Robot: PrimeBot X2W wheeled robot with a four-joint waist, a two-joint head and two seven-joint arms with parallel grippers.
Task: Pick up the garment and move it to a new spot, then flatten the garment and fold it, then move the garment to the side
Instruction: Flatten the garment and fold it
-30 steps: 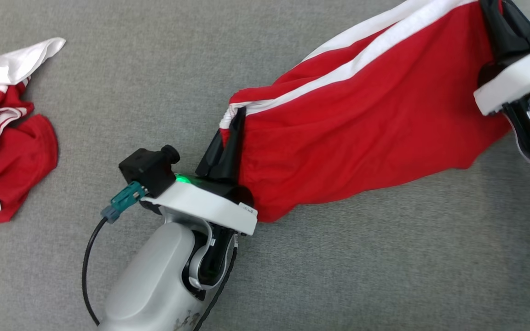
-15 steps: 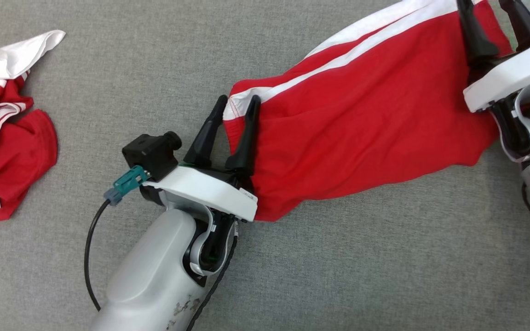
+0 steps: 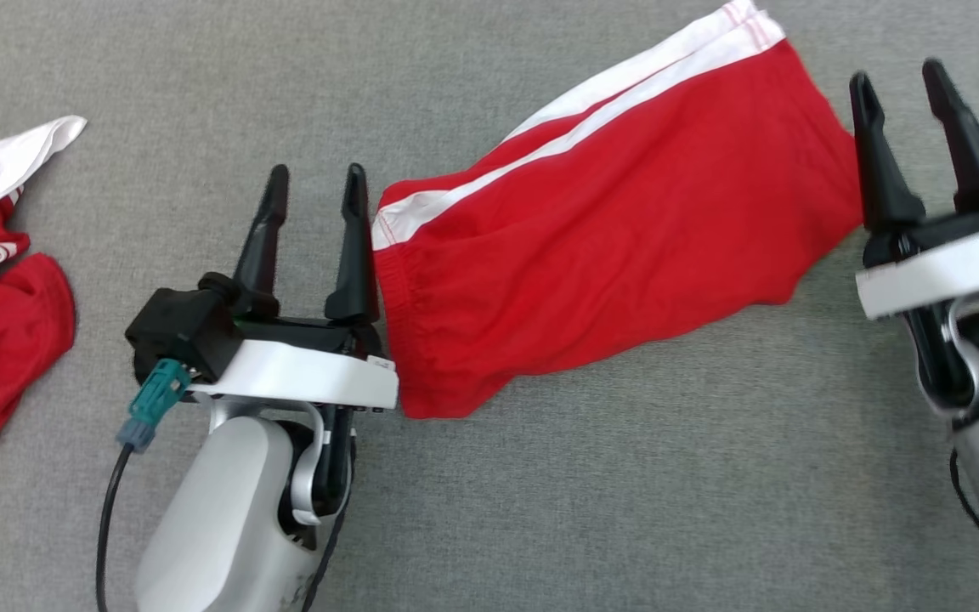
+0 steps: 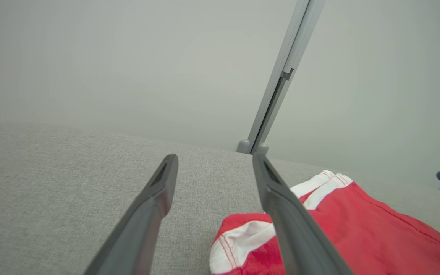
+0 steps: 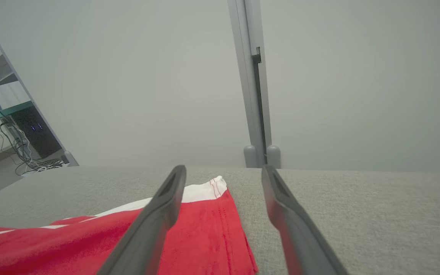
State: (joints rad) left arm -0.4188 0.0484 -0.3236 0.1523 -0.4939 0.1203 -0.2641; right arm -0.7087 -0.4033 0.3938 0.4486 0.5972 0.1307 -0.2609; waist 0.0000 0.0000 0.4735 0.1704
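Garment (image 3: 608,238) lies lengthwise between left gripper (image 3: 317,172) and right gripper (image 3: 896,73), both spread and empty, each beside 1 end.

1. Lying on surface (image 3: 540,510): garment (image 3: 608,229), btwn both grippers.
2. L gripper (image 3: 317,174): garment just right of its right finger; 2nd garment (image 3: 5,340) well off to its left.
3. R gripper (image 3: 896,75): garment end just left of its left finger.
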